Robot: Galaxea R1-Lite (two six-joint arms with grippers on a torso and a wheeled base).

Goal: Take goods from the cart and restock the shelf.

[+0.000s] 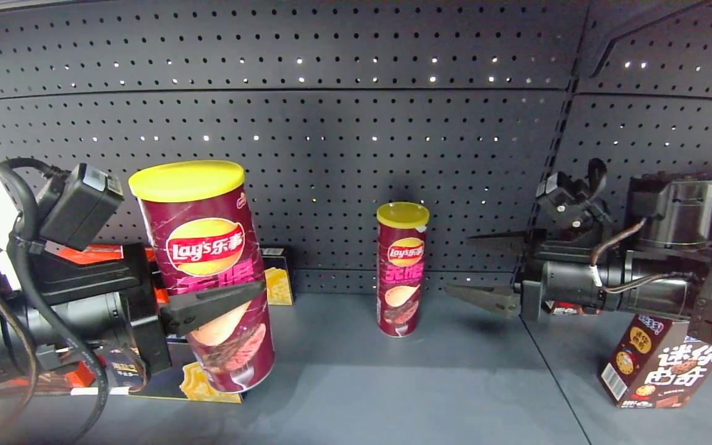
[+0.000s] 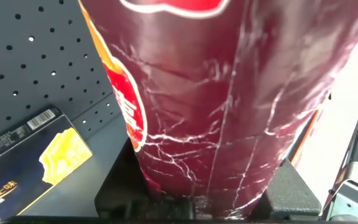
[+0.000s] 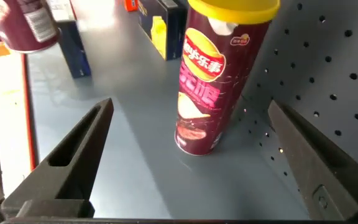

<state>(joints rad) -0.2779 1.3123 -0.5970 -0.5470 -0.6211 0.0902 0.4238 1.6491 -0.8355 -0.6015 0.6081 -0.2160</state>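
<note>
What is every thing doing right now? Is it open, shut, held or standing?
Near chip can, lid on, clamped in the left gripper.
Far chip can, lid on, standing upright on the shelf, untouched.
Left gripper, shut on the near chip can.
Right gripper, open, empty, pointing at the far chip can.
Brown box, closed, on the shelf.
</note>
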